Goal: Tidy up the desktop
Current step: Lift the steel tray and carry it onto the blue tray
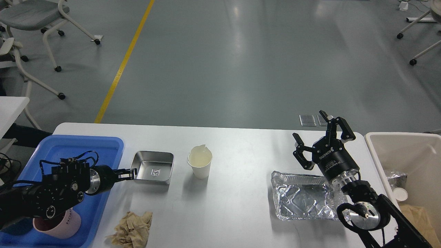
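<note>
The white desktop (241,206) fills the lower view. On it stand a square steel tray (153,167), an open white paper cup (200,162), a crumpled brown paper napkin (132,229) and a foil tray (303,199). My left gripper (130,173) points right and its fingers sit close together at the steel tray's left rim. My right gripper (322,139) is open and empty, raised above the foil tray's far right end.
A blue plastic tray (103,148) at the left holds a pink cup (62,224), partly under my left arm. A beige bin (406,158) with some trash stands off the right edge. Chairs stand on the floor beyond.
</note>
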`<move>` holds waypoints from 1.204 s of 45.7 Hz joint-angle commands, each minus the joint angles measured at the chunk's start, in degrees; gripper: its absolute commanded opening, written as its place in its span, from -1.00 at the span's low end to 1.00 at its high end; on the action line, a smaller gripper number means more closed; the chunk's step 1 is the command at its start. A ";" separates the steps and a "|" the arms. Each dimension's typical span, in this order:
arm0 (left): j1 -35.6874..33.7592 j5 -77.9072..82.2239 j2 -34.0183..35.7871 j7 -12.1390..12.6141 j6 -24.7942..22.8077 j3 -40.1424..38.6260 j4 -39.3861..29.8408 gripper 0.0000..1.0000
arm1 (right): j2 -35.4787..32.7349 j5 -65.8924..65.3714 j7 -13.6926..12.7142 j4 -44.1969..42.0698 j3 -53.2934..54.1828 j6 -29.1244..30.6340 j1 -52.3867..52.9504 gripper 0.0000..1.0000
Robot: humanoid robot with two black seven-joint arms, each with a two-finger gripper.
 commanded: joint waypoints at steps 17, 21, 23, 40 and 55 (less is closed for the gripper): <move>-1.02 -0.28 0.07 -2.20 -0.62 -0.78 0.19 -0.98 | 0.08 0.00 -0.04 -0.04 0.00 -0.03 -0.08 1.00; -2.86 -0.36 1.03 -2.72 -1.14 -0.61 -0.86 -0.97 | 0.26 0.00 -0.04 0.05 0.00 -0.12 -0.08 1.00; -3.39 -0.45 1.30 -2.81 -1.32 -0.34 -1.30 -0.97 | 0.35 0.00 -0.04 -0.04 0.00 -0.03 -0.08 1.00; -7.08 -1.51 16.49 -3.08 -2.73 -1.04 -9.64 -0.97 | 0.52 0.00 -0.04 -0.04 -0.09 -0.03 0.27 1.00; -7.52 -1.24 32.66 -5.45 -4.31 -0.87 -18.00 -0.95 | 0.52 -1.05 -0.04 -0.04 -0.09 -0.03 0.18 1.00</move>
